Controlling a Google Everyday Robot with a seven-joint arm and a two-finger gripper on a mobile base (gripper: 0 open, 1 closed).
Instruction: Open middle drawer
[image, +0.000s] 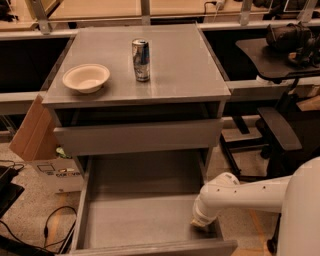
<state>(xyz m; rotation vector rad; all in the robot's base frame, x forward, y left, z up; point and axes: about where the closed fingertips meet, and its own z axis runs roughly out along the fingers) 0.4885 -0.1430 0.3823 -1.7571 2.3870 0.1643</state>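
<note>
The middle drawer (145, 220) is pulled far out of the grey cabinet, and its shallow grey box body is open to view and empty. Its front panel (150, 248) lies at the bottom edge of the camera view. My gripper (201, 223) is at the end of the white arm. It reaches down inside the drawer at its right front corner, close to the right wall and the front panel. The top drawer front (137, 136) sits above, just under the cabinet top.
A white bowl (86, 77) and a drink can (141, 60) stand on the cabinet top (180, 65). A cardboard box (37, 135) leans at the cabinet's left, with cables (50, 225) on the floor. A black office chair (280, 125) stands to the right.
</note>
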